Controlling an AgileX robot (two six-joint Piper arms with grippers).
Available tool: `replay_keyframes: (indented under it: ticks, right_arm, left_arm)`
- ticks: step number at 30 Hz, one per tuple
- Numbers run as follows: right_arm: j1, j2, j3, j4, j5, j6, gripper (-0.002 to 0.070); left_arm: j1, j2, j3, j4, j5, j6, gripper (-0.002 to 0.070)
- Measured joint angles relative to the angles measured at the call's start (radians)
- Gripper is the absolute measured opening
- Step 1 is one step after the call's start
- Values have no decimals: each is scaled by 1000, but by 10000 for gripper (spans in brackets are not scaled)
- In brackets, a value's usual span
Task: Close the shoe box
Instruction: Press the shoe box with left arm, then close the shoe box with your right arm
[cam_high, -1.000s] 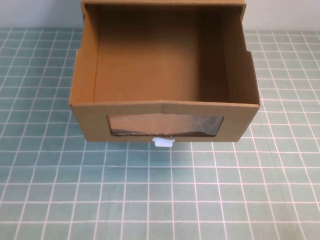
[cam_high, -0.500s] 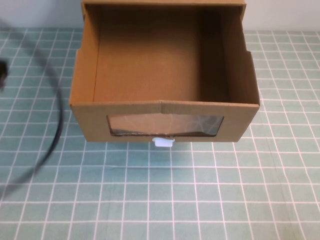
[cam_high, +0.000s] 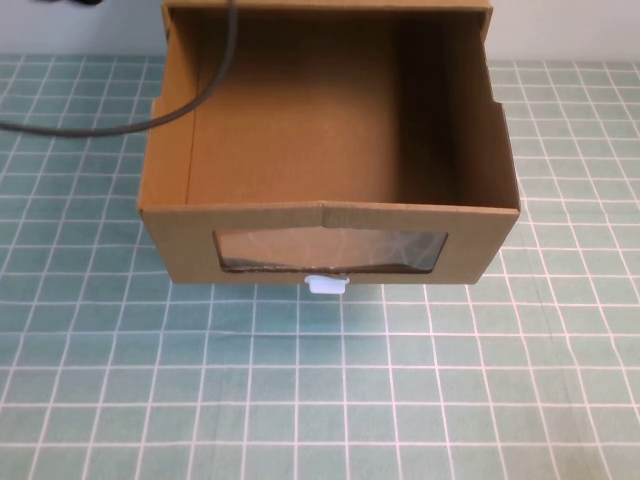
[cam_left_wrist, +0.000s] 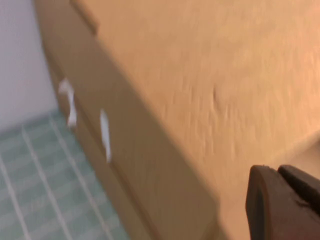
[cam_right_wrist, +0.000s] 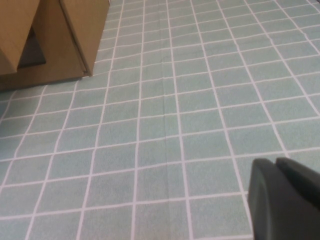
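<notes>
Left tool (cam_left_wrist: 282, 200): only a dark finger edge is seen in the left wrist view, close against a blurred brown cardboard face; opening cannot be told, contact cannot be confirmed. In the high view only a dark cable (cam_high: 150, 110) is seen, draped from the far left over the box's far-left corner.

Right tool (cam_right_wrist: 285, 195): a dark finger edge is seen low over the bare teal grid counter (cam_right_wrist: 200, 100); opening cannot be told, nothing is seen held. It is well apart from the box.

Shoe box (cam_high: 330, 215) is placed centre-far on the counter, drawer pulled out toward the near side, interior exposed. Window (cam_high: 330, 250) and white pull tab (cam_high: 327, 284) face near.
</notes>
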Motion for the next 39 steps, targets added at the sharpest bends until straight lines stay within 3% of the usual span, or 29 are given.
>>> replay_keyframes:
  ticks: [8,20,28,34,39]
  right_arm:
    - [0,0,0,0,0,0,-11]
    - [0,0,0,17,-2,0,-11]
    - [0,0,0,425,-201,0,-11]
    - [0,0,0,588,-348,0,-12]
    - [0,9,-75,623,-97,0,-11]
  left_arm:
    - [-86,182,-185,-6,-83,48,-5]
    - [-101,275,-238,-12,-96,52,-5]
    - [-101,276,-238,-12,-96,55,-5]
    - [-101,276,-238,-12,-94,55,-5]
    - [-101,276,-240,-14,-84,57,-5]
